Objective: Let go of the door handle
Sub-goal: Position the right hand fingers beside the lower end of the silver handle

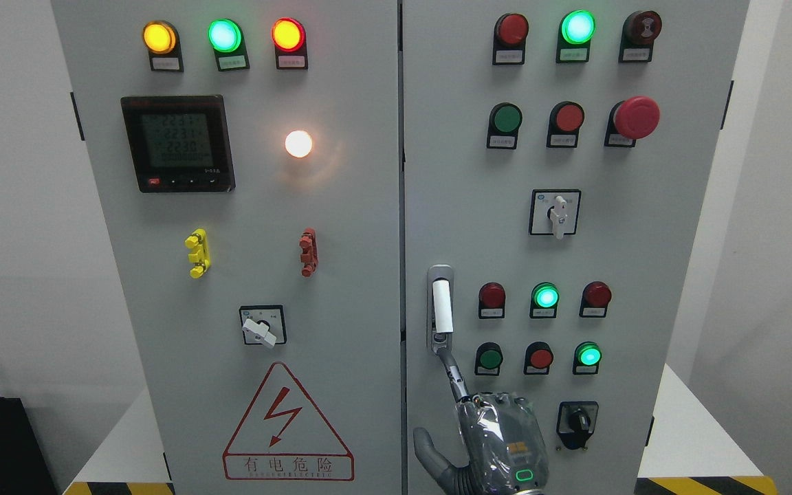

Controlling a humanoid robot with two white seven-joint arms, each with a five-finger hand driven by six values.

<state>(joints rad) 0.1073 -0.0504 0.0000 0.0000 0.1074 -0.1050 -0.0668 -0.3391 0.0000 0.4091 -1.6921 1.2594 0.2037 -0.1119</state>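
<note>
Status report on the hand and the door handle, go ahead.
Right hand below door handle, one finger reaching its lower end, no grip. Left hand out of view. Nothing in the way.

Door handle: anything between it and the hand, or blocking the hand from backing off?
Nothing visible. The hand sits just below the door handle, one finger reaching up to the handle's lower end. Nearby buttons sit off to the right.
</note>
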